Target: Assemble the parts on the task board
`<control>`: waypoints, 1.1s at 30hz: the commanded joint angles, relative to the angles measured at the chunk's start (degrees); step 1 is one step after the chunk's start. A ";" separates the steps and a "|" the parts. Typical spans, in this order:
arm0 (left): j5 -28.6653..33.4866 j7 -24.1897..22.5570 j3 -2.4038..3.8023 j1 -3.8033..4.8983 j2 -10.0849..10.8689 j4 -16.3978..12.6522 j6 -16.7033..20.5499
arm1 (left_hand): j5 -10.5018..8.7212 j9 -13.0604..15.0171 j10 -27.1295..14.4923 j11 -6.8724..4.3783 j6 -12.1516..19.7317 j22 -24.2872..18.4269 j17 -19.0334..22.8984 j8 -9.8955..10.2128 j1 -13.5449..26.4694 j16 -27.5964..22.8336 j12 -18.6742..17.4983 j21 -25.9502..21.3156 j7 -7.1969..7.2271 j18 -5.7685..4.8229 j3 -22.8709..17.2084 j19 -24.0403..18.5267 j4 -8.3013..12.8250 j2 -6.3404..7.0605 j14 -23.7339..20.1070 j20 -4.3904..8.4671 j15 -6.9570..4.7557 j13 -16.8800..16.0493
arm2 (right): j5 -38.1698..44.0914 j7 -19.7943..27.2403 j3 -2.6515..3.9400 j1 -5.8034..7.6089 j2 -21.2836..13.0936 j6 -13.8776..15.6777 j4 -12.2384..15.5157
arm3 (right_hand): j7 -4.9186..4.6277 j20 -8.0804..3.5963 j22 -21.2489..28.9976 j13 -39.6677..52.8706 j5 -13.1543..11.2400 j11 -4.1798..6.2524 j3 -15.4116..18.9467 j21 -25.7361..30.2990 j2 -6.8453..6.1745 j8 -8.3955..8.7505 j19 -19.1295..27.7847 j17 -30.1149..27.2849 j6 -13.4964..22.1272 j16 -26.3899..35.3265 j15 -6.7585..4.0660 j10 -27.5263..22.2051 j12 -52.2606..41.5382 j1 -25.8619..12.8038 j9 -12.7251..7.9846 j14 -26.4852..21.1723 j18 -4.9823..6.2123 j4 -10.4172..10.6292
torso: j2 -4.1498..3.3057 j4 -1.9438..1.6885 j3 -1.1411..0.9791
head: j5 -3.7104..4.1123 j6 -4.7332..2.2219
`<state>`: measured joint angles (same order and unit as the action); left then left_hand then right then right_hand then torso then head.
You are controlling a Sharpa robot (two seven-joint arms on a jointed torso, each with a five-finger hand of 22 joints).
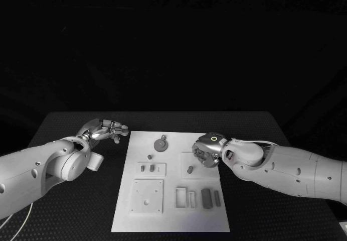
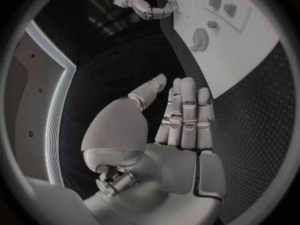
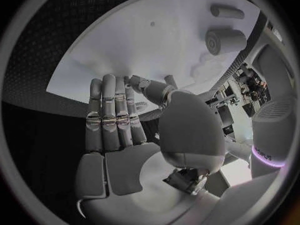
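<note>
The white task board (image 1: 170,213) lies flat in the middle of the table. Grey parts rest on it: a round part with a tab (image 1: 160,145), two small blocks (image 1: 148,168), two small pieces (image 1: 190,169) and two long bars (image 1: 210,197). My right hand (image 1: 207,152) hovers over the board's far right area, just beyond one of the small pieces. In the right wrist view its fingers (image 3: 109,115) are straight and hold nothing. My left hand (image 1: 107,129) is over the black table by the board's far left corner, its fingers (image 2: 186,115) flat together and empty.
A square plate (image 1: 148,196) and a rectangular frame (image 1: 181,196) sit on the board's near half. Black table (image 1: 79,201) surrounds the board on both sides. In the right wrist view two cylindrical parts (image 3: 224,39) lie on the board (image 3: 156,40).
</note>
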<state>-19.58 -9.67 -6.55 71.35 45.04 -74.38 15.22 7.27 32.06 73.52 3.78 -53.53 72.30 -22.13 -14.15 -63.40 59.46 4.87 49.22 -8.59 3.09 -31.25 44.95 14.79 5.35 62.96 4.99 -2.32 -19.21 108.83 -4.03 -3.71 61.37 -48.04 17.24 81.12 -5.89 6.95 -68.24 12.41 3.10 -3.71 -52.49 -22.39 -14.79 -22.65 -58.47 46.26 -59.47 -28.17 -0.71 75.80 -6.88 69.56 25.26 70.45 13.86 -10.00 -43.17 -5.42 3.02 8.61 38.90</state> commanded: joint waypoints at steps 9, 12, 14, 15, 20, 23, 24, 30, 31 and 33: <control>0.33 -0.22 0.04 0.03 -0.10 -0.04 -0.51 | -0.03 -0.02 0.06 0.04 0.09 -0.08 -0.11 -0.29 0.40 -0.38 -0.10 -0.41 -0.08 -0.95 0.20 0.55 0.29 0.14 0.34 2.76 0.01 -0.08 | 4.12 -1.18 -0.77 -0.88 0.55 -1.32 0.32 | 0.58 -0.59 -0.65 0.81 0.63 0.55 -2.01 -1.24 -1.25 -0.34 -1.66 2.11 -1.87 -0.03 -0.57 1.68 -0.39 0.35 0.13 1.62 1.14 0.26 | 0.02 -0.03 -0.01 | 0.11 -0.07; 0.33 -0.22 0.04 0.03 -0.18 0.04 -0.50 | -0.02 -0.03 0.05 0.04 0.10 -0.08 -0.12 -0.29 0.39 -0.39 -0.10 -0.42 -0.09 -0.95 0.20 0.55 0.31 0.14 0.34 2.76 0.01 -0.09 | 4.15 -1.35 -0.77 -0.87 0.40 -1.09 0.45 | 0.68 -0.73 -0.80 1.05 1.06 0.68 -2.26 -1.47 -1.44 -0.31 -1.94 2.65 -2.18 0.01 -0.70 1.98 -0.42 0.17 0.18 1.90 1.14 0.30 | 0.02 -0.06 0.01 | 0.16 -0.19; 0.33 -0.22 0.04 0.03 -0.20 0.07 -0.52 | -0.01 -0.03 0.05 0.04 0.11 -0.08 -0.12 -0.29 0.39 -0.40 -0.10 -0.43 -0.09 -0.96 0.20 0.56 0.31 0.13 0.35 2.76 0.01 -0.09 | 4.15 -1.44 -0.76 -0.86 0.21 -0.85 0.65 | 0.73 -0.80 -0.88 1.17 1.30 0.74 -2.34 -1.59 -1.52 -0.31 -2.10 2.92 -2.33 0.02 -0.77 2.13 -0.44 0.06 0.22 2.05 1.14 0.32 | 0.02 -0.06 -0.01 | 0.18 -0.21; 0.33 -0.22 0.04 0.03 -0.21 0.10 -0.52 | 0.00 -0.03 0.05 0.04 0.11 -0.08 -0.12 -0.29 0.39 -0.41 -0.11 -0.43 -0.09 -0.96 0.20 0.56 0.31 0.12 0.35 2.76 0.01 -0.09 | 4.15 -1.45 -0.75 -0.85 0.11 -0.79 0.79 | 0.74 -0.83 -0.90 1.21 1.37 0.76 -2.36 -1.63 -1.53 -0.31 -2.14 3.01 -2.38 0.02 -0.80 2.18 -0.45 0.02 0.23 2.10 1.14 0.32 | 0.02 -0.07 -0.02 | 0.19 -0.21; 0.33 -0.20 0.04 0.03 -0.25 0.36 -0.55 | 0.04 -0.04 0.05 0.05 0.14 -0.08 -0.13 -0.29 0.39 -0.42 -0.12 -0.46 -0.10 -0.97 0.19 0.56 0.31 0.09 0.35 2.75 0.01 -0.10 | 3.88 -1.39 -0.71 -0.63 -0.18 -0.63 1.24 | 0.81 -0.92 -1.00 1.38 1.48 0.85 -2.43 -1.79 -1.61 -0.31 -2.34 3.36 -2.57 -0.02 -0.90 2.39 -0.48 -0.15 0.29 2.32 1.14 0.38 | -0.03 -0.06 -0.04 | 0.19 -0.15; 0.33 -0.24 0.04 0.03 -0.36 0.57 -0.58 | 0.08 -0.05 0.05 0.05 0.16 -0.08 -0.14 -0.28 0.41 -0.44 -0.13 -0.48 -0.11 -0.98 0.20 0.57 0.30 0.08 0.36 2.75 0.02 -0.11 | 3.61 -1.13 -0.64 -0.22 -0.23 -0.65 1.28 | 0.83 -0.96 -1.04 1.46 1.52 0.89 -2.48 -1.86 -1.64 -0.30 -2.43 3.53 -2.64 -0.03 -0.95 2.48 -0.50 -0.26 0.32 2.42 1.14 0.43 | -0.02 -0.08 -0.05 | 0.19 -0.18; 0.33 -0.24 0.04 0.03 -0.38 0.62 -0.60 | 0.08 -0.05 0.05 0.06 0.17 -0.08 -0.14 -0.28 0.42 -0.45 -0.13 -0.48 -0.12 -0.99 0.20 0.57 0.30 0.08 0.36 2.75 0.02 -0.11 | 3.44 -1.02 -0.61 -0.07 -0.29 -0.59 1.32 | 0.84 -0.97 -1.05 1.48 1.53 0.90 -2.49 -1.88 -1.66 -0.29 -2.45 3.58 -2.67 -0.03 -0.96 2.51 -0.50 -0.29 0.33 2.44 1.14 0.45 | -0.01 -0.09 -0.06 | 0.20 -0.17; 0.35 -0.26 0.04 0.03 -0.50 1.01 -0.68 | 0.12 -0.06 0.04 0.06 0.22 -0.08 -0.16 -0.27 0.46 -0.48 -0.15 -0.52 -0.14 -1.01 0.22 0.58 0.29 0.06 0.37 2.75 0.03 -0.13 | 2.35 -0.30 -0.27 0.77 -0.79 -0.81 1.82 | 0.86 -1.02 -1.09 1.56 1.58 0.93 -2.55 -1.95 -1.68 -0.28 -2.53 3.75 -2.73 -0.03 -1.01 2.57 -0.49 -0.39 0.36 2.52 1.14 0.49 | -0.01 -0.09 -0.03 | 0.21 -0.18; 0.35 -0.25 0.04 0.03 -0.50 1.05 -0.71 | 0.12 -0.07 0.04 0.06 0.23 -0.08 -0.16 -0.27 0.47 -0.48 -0.15 -0.52 -0.14 -1.01 0.22 0.58 0.29 0.06 0.38 2.75 0.03 -0.13 | 2.28 -0.19 -0.20 0.88 -0.87 -0.88 1.90 | 0.86 -1.02 -1.09 1.56 1.58 0.93 -2.55 -1.95 -1.68 -0.28 -2.53 3.75 -2.74 -0.03 -1.01 2.57 -0.49 -0.39 0.36 2.52 1.14 0.49 | -0.01 -0.10 -0.03 | 0.22 -0.19; 0.36 -0.25 0.04 0.03 -0.55 1.19 -0.73 | 0.13 -0.07 0.04 0.07 0.25 -0.08 -0.17 -0.27 0.47 -0.49 -0.15 -0.53 -0.15 -1.01 0.22 0.58 0.29 0.05 0.38 2.75 0.03 -0.13 | 1.16 0.34 0.13 1.21 -1.24 -1.54 2.20 | 0.87 -1.03 -1.11 1.60 1.61 0.94 -2.56 -1.97 -1.67 -0.27 -2.56 3.83 -2.77 -0.03 -1.02 2.60 -0.49 -0.47 0.38 2.56 1.14 0.53 | -0.03 -0.08 -0.03 | 0.23 -0.25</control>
<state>-19.58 -9.56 -6.55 71.35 44.66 -73.19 15.21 7.27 32.05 73.51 3.78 -53.53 72.30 -22.22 -14.15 -63.40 59.23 4.87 49.02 -8.59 3.08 -31.10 44.95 14.95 5.35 62.96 4.99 -2.32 -19.24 111.42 -5.27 -3.76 62.35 -49.07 17.37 83.06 -4.97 5.91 -69.29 14.02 4.45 -2.86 -54.72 -23.97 -16.16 -22.76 -60.50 50.02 -62.03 -28.37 -1.74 78.02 -7.31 69.38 25.57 72.51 14.65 -9.57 -43.18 -5.51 2.97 8.85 38.74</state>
